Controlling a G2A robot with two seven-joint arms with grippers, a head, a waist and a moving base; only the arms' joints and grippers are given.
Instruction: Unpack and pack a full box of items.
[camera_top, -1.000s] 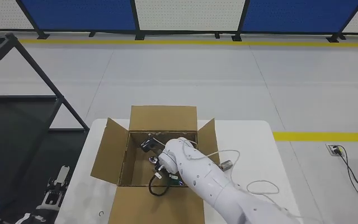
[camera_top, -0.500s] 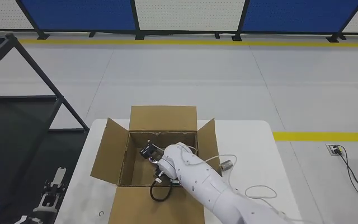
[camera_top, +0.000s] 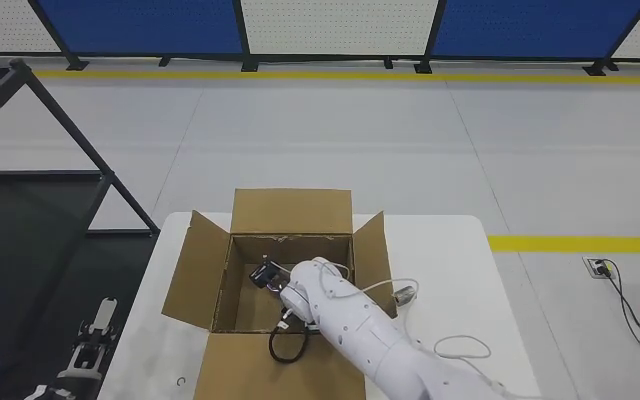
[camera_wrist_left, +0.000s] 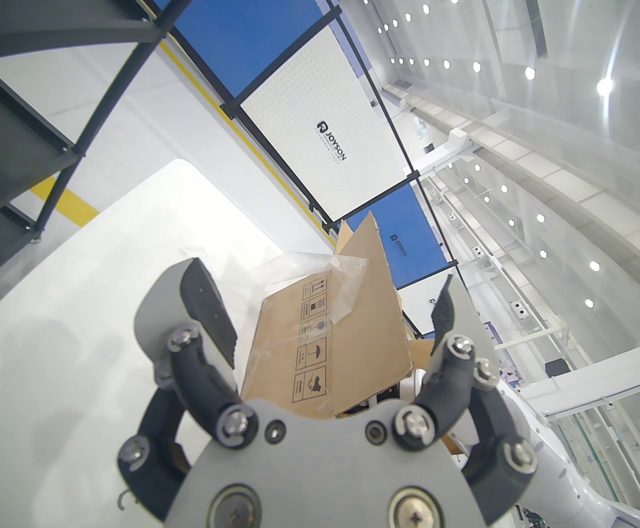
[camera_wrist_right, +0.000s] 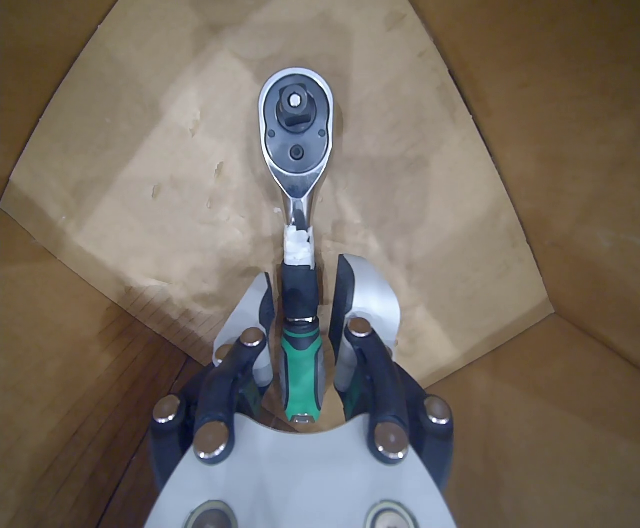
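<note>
One chrome-headed, green-gripped ratchet wrench (camera_wrist_right: 298, 235), lying in cardboard box (camera_wrist_right: 550, 150)

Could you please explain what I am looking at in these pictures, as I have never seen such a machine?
It is a two-armed robot at a white table. One picture looks down from above: the right arm is down in an open cardboard box. The other two come from cameras on each wrist. The right pincer is inside the box, its fingers either side of the handle of a wrench, not quite closed. The left pincer is open and empty, away from the box.
</note>
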